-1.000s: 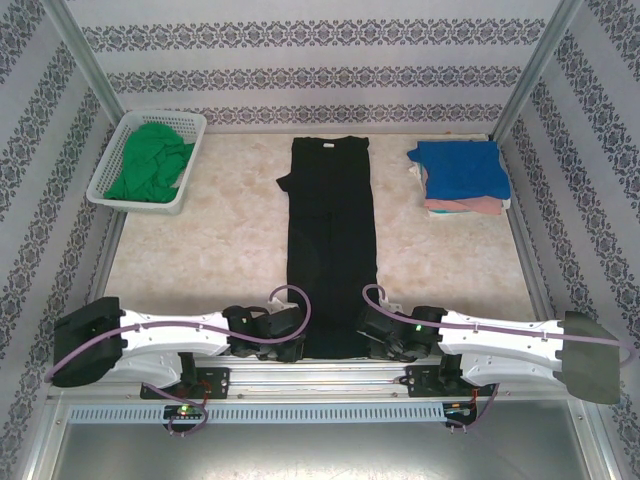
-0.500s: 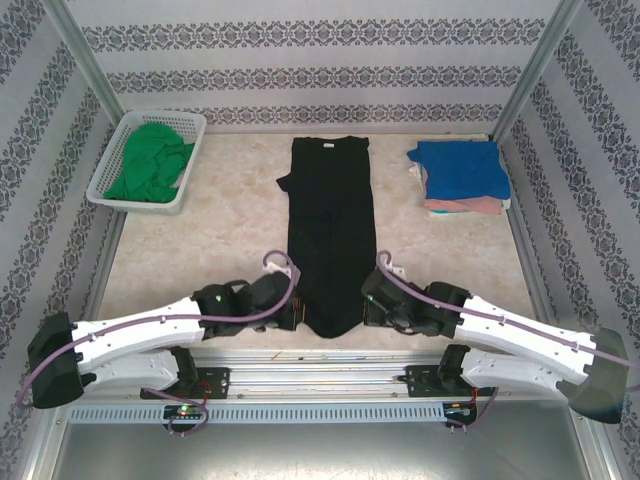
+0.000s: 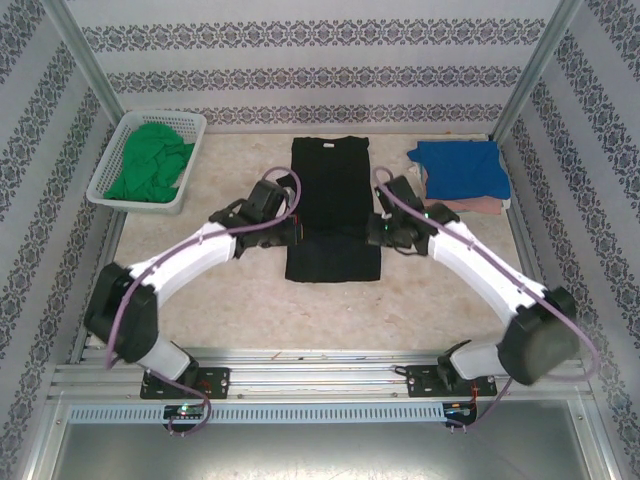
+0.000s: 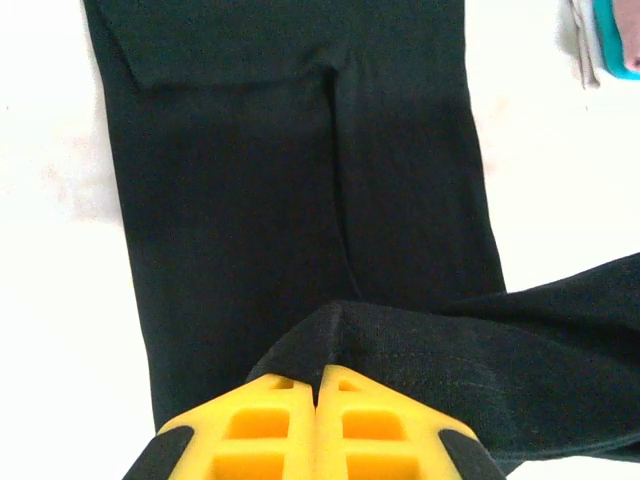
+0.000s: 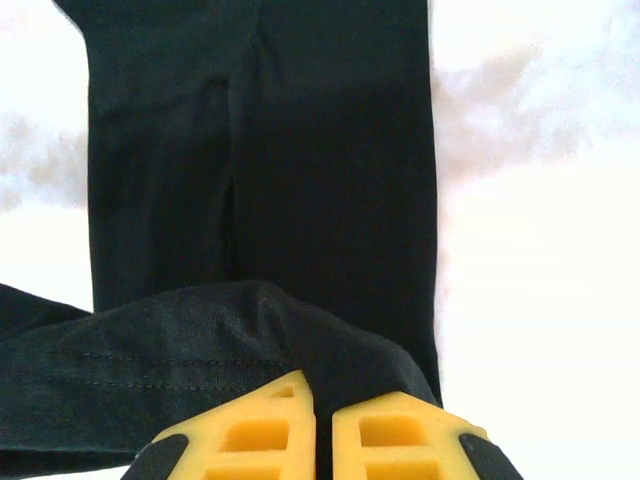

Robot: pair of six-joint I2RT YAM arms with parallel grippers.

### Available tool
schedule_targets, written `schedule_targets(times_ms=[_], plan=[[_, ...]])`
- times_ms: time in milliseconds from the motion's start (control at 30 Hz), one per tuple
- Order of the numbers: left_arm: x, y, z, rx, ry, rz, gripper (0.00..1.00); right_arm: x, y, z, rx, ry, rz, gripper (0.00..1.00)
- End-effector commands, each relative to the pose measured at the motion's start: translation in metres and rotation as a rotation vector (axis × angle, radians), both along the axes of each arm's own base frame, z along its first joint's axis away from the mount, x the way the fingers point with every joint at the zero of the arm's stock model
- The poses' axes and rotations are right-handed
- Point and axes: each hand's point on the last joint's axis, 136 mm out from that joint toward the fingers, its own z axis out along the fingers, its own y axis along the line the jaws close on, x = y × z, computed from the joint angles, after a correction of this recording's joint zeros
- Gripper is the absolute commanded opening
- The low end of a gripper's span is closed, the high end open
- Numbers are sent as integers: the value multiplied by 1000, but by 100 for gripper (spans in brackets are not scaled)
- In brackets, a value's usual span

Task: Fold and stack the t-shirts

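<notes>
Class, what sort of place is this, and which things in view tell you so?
Probably a robot test cell: patterned backdrop walls on a metal frame, a left arm and right arm bolted at the table's edge, a black t-shirt mid-fold.

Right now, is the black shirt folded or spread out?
The black shirt is half folded: left gripper and right gripper pinch its hem over the body.

black t-shirt (image 3: 332,180): matt knit cloth; left gripper fingers (image 4: 262,428): smooth yellow plastic; basket (image 3: 106,165): white plastic lattice.
</notes>
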Motion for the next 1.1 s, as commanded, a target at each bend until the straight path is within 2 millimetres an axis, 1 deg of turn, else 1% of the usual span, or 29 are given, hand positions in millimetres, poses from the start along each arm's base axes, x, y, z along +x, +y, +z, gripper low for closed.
schedule_targets(times_ms=[0, 67, 167, 267, 367, 500, 567, 667, 767, 833, 900, 933, 1000, 1067], plan=[[35, -5, 9, -56, -37, -55, 0, 35, 9, 6, 26, -26, 83, 11], [57, -2, 4, -66, -21, -51, 0, 58, 11, -1, 39, -8, 91, 11], [88, -3, -4, -74, 7, -58, 0, 87, 13, -15, 48, 32, 105, 11], [114, -2, -14, -69, 44, -66, 0, 114, 12, -25, 58, 58, 105, 10], [134, 4, -28, -58, 79, -61, 0, 133, 14, -35, 79, 76, 109, 7], [149, 8, -42, -55, 106, -58, 0, 149, 9, -52, 91, 101, 93, 7], [153, 9, -51, -59, 128, -59, 0, 153, 3, -63, 93, 125, 73, 7], [153, 11, -63, -61, 159, -56, 1, 153, 0, -75, 103, 149, 64, 7], [157, 16, -73, -61, 176, -43, 1, 156, -5, -82, 101, 164, 52, 7], [155, 18, -74, -60, 194, -47, 0, 155, -6, -81, 109, 170, 52, 5], [151, 18, -65, -64, 187, -56, 0, 150, -4, -74, 118, 163, 57, 4], [147, 18, -57, -71, 179, -58, 0, 146, -2, -66, 126, 150, 67, 4], [135, 15, -35, -93, 144, -74, 0, 133, 2, -50, 120, 124, 81, 4], [115, 14, -15, -105, 111, -86, 0, 114, 7, -36, 117, 99, 94, 4]])
